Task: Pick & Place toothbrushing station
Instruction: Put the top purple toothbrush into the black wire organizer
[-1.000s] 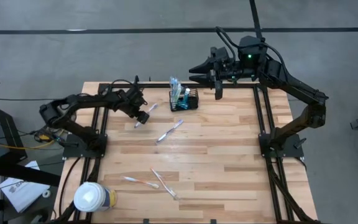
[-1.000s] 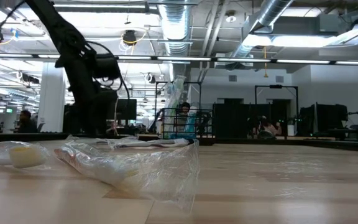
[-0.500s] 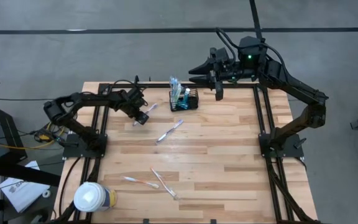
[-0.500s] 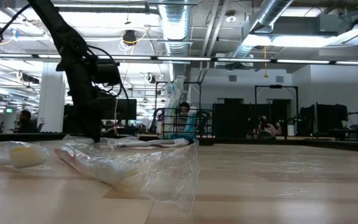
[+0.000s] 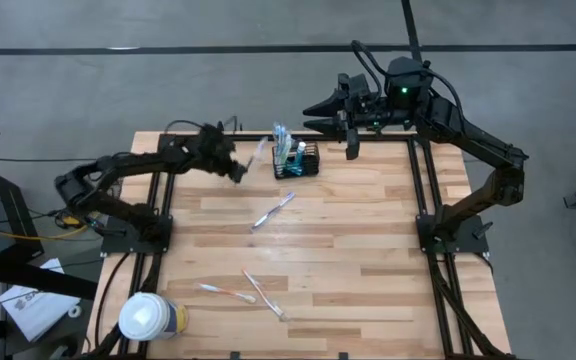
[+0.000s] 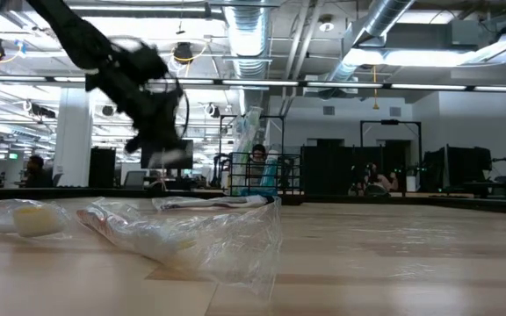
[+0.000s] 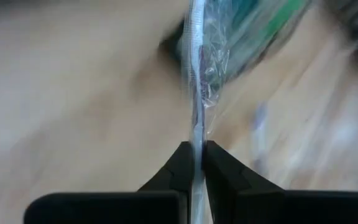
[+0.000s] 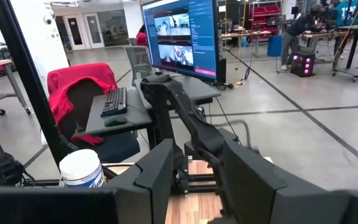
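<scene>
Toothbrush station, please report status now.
Left gripper shut on wrapped toothbrush, lifted near basket. Right gripper idle behind basket. Three toothbrushes remain on table.

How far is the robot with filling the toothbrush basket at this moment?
Done: the black mesh basket already holds a few wrapped brushes and tubes. In hand: the left gripper is shut on a wrapped toothbrush, lifted off the table beside the basket. Left: three wrapped toothbrushes lie on the table, one mid-table and two near the front. The right gripper waits behind the basket.

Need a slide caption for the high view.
Left gripper lifts a wrapped toothbrush toward the mesh basket.
</scene>
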`<state>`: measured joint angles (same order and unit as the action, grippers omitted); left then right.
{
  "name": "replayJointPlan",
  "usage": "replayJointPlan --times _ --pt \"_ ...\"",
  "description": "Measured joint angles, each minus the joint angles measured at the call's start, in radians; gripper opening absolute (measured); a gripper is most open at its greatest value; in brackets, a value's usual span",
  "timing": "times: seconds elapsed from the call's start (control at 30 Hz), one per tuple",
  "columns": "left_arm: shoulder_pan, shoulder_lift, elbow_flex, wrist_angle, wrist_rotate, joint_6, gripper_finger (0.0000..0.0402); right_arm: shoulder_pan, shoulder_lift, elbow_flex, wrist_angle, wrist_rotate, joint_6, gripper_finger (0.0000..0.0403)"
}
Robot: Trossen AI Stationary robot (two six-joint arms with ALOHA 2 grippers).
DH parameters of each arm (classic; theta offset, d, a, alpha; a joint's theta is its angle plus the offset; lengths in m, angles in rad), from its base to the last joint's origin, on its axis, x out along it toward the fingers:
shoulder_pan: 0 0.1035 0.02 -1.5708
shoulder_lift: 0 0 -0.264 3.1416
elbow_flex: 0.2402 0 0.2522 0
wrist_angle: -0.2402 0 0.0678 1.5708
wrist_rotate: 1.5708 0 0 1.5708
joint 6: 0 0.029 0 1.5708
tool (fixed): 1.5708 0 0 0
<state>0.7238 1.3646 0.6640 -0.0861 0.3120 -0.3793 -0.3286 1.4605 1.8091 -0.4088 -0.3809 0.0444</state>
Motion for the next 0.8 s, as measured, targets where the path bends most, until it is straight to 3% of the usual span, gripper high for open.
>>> replayJointPlan --times 0.23,0.47,0.63,0.8 --pt "0.022 -0.278 0.000 0.147 -0.006 -0.058 0.0012 -0.028 0.000 0.000 0.024 0.067 0.000 0.0133" --pt "-0.019 -0.469 0.003 0.516 -0.011 -0.060 0.0012 -0.086 0.021 0.003 0.091 0.065 0.050 0.0133" --pt "-0.072 -0.477 0.030 0.557 -0.062 -0.085 0.0011 -0.108 0.067 0.002 0.181 -0.031 0.130 0.0136" --pt "-0.151 -0.377 0.100 0.566 -0.086 -0.044 0.0011 -0.104 0.135 -0.002 0.281 -0.066 0.169 0.0148"
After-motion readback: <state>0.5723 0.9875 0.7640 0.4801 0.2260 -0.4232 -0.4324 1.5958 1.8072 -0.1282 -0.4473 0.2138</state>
